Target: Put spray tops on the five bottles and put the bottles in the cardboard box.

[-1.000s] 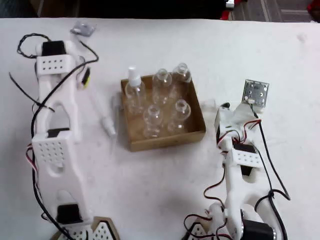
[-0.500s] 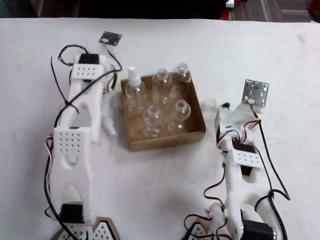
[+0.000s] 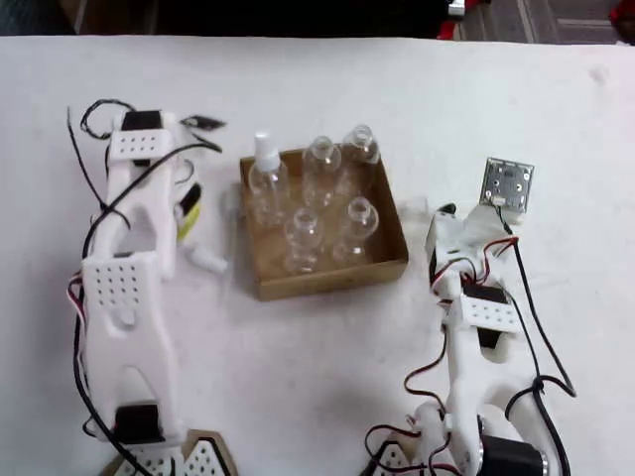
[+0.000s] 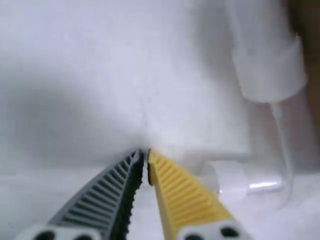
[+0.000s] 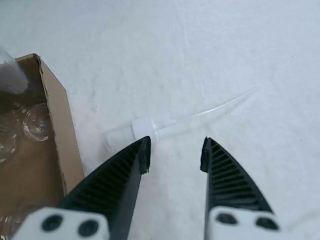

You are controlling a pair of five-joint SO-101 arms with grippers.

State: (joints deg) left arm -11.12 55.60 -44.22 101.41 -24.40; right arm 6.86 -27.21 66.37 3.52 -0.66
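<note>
High view looks down on a white table (image 3: 327, 89) with the cardboard box (image 3: 327, 281) near its middle, between the two arms. Five clear bottles stand upright inside the box. The capped bottle (image 3: 266, 183), in the far corner on the left arm's side, wears a white spray top. The four open bottles (image 3: 320, 164) have bare necks: two stand beside it along the far wall and two stand nearer the arms' bases.

The left arm (image 3: 124, 288) stretches along the table beside the box. The left gripper (image 4: 145, 154) points down at the table just off the box's wall on that side. Its grey and yellow fingers are pressed together with nothing between them. A loose spray top (image 3: 207, 261) lies on the table between this arm and the box. Left wrist view has a blurred white spray head (image 4: 270, 70) with a thin tube, lying apart from the closed tips. I cannot tell whether it is the same piece.

The right arm (image 3: 476, 317) sits folded on the other side of the box. The right gripper (image 5: 173, 150) hangs over the table with its black fingers spread apart, holding nothing. Just past its tips a second spray top (image 5: 142, 131) lies on its side. Its dip tube (image 5: 225, 102) runs away from the box, and its head end lies near the box's side wall without touching it.
</note>
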